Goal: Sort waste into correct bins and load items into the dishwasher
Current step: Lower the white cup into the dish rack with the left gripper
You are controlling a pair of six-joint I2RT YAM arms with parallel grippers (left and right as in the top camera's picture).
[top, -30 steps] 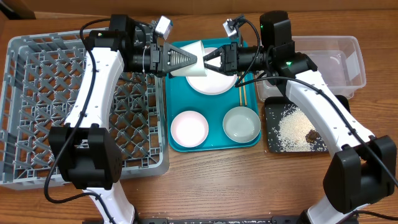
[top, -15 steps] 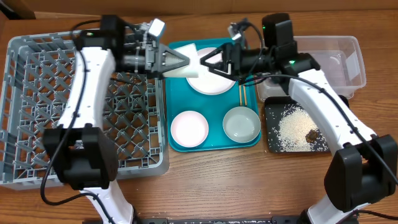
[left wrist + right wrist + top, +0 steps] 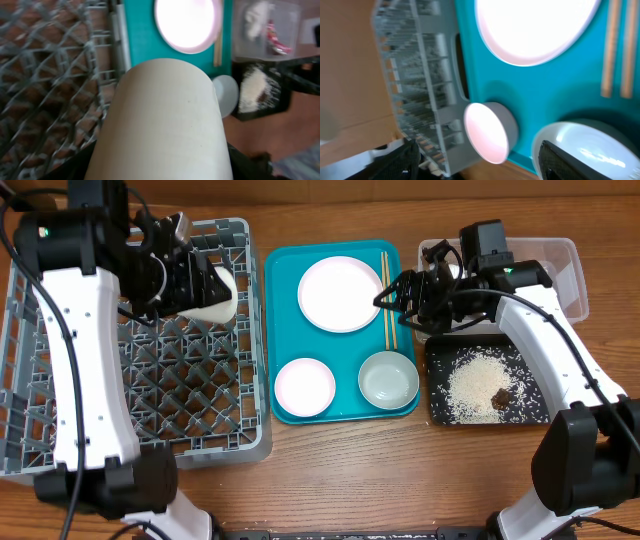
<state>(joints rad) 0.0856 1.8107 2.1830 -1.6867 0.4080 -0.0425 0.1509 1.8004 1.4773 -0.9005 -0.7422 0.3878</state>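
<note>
Left fingers (image 3: pixel 190 280) pinch cup (image 3: pixel 215 288) on its side over the rack (image 3: pixel 60 380) corner nearest the tray, not yet seated; right fingers (image 3: pixel 570 162) spread, empty, near chopsticks (image 3: pixel 386 300); risk: released sideways on the lattice, the cup may roll or wedge crooked.

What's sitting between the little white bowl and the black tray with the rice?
A pale grey-green bowl, on the teal tray. The overhead view shows it between the white bowl and the black tray.
</note>
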